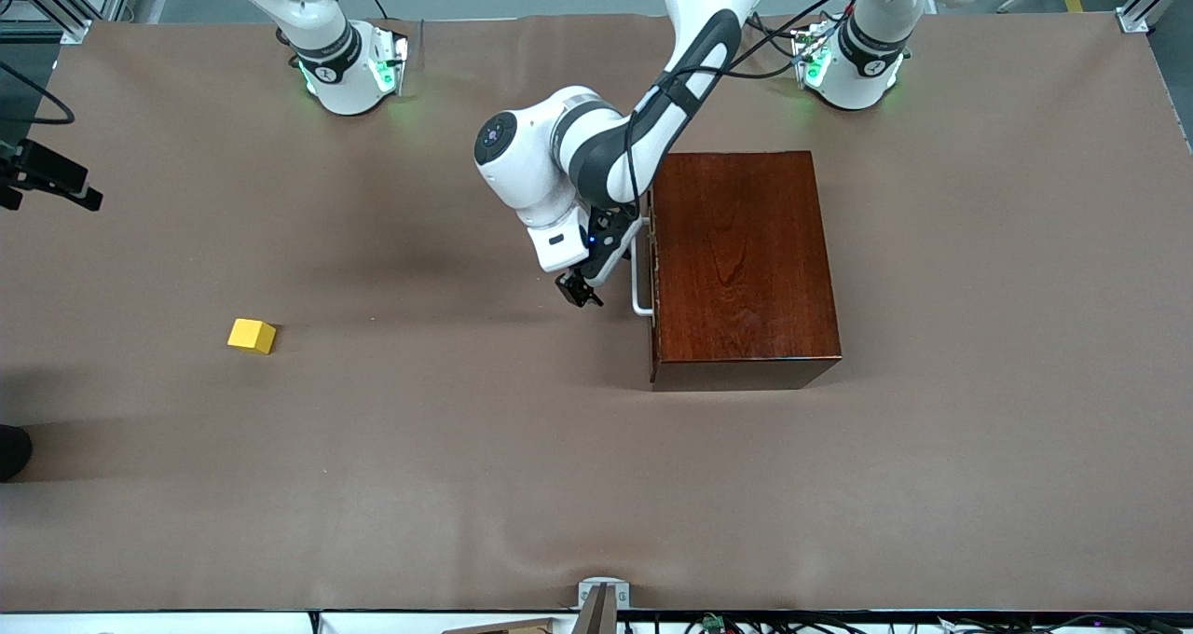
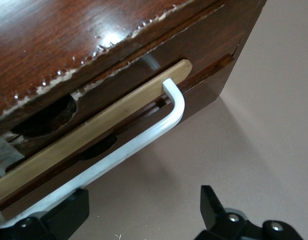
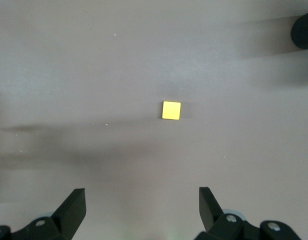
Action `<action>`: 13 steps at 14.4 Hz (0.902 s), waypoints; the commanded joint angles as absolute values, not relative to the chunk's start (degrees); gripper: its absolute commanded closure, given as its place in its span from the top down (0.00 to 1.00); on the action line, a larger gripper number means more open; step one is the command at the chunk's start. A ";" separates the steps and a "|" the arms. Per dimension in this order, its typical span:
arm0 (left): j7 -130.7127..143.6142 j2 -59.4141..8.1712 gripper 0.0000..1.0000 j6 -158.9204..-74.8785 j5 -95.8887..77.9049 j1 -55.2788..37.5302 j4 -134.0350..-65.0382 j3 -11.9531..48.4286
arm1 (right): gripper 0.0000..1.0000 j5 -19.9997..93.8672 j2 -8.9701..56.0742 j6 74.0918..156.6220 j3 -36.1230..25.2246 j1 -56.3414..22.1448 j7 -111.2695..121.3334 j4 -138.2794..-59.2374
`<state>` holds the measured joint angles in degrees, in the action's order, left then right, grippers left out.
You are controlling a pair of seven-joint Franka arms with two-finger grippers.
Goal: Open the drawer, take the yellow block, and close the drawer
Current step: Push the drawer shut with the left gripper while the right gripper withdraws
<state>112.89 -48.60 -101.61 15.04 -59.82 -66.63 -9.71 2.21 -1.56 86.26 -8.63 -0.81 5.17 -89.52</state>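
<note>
The mahogany box (image 1: 743,266) stands toward the left arm's end of the table. Its drawer (image 2: 94,131) is pushed in, with only a thin pale wood edge showing above the dark front. The white U-shaped handle (image 1: 639,278) sticks out from it and also shows in the left wrist view (image 2: 129,145). My left gripper (image 1: 580,291) is open and empty in front of the handle (image 2: 141,200); one finger (image 2: 69,210) lies close to the handle's bar. The yellow block (image 1: 252,336) lies on the bare table toward the right arm's end. My right gripper (image 3: 140,196) is open and empty high over the block (image 3: 171,110); it is at the left edge of the front view.
The table is covered in brown cloth (image 1: 466,447). My black right gripper juts in at the right arm's end. A dark round object (image 1: 11,452) sits at that same edge and shows in the right wrist view (image 3: 304,30).
</note>
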 commanded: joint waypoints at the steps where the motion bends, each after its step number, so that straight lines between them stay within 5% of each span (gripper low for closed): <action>1: 111.54 -47.29 1.00 -98.96 16.88 -60.12 -68.12 -10.63 | 1.00 0.97 -4.13 86.66 -8.53 -0.97 5.89 -91.76; 7: 110.14 -42.81 1.00 -99.76 16.35 -60.03 -67.50 -10.11 | 1.00 -0.27 -4.13 87.10 -7.65 -1.41 5.80 -91.41; 13: 97.41 -29.20 1.00 -98.44 14.68 -54.68 -68.47 -10.20 | 1.00 0.09 -3.96 87.01 -7.65 -1.41 5.71 -91.41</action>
